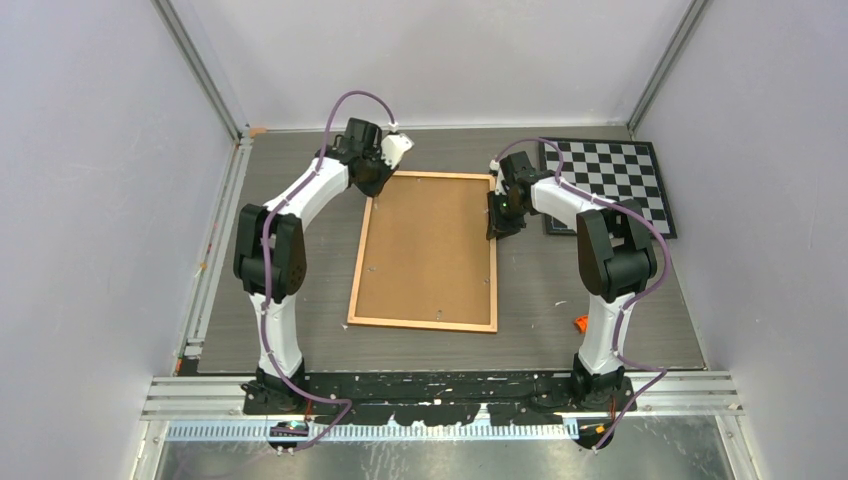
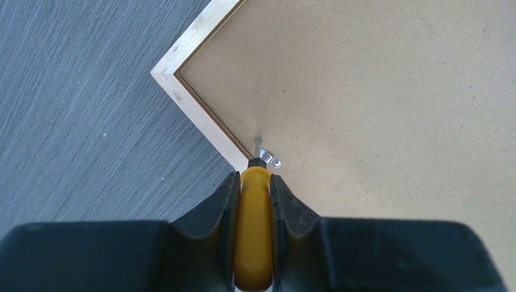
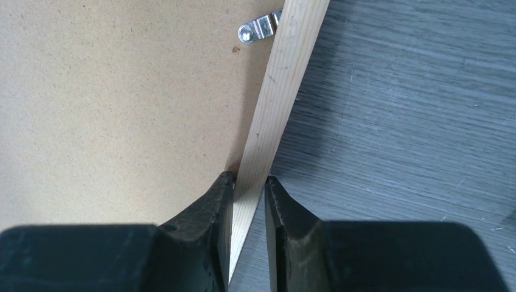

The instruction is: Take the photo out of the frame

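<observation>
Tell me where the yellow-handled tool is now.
In the left wrist view, the yellow-handled tool is clamped in the left gripper, its tip at the small silver clip near the wooden picture frame's corner.

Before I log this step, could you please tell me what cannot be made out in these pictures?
Photo: hidden in all views; the frame lies back up and its board covers it.
Tool: left wrist view; the left gripper hides its handle sides.
Clips: top view, too small to tell which are turned.
Orange bit: top view, too small to identify.
</observation>
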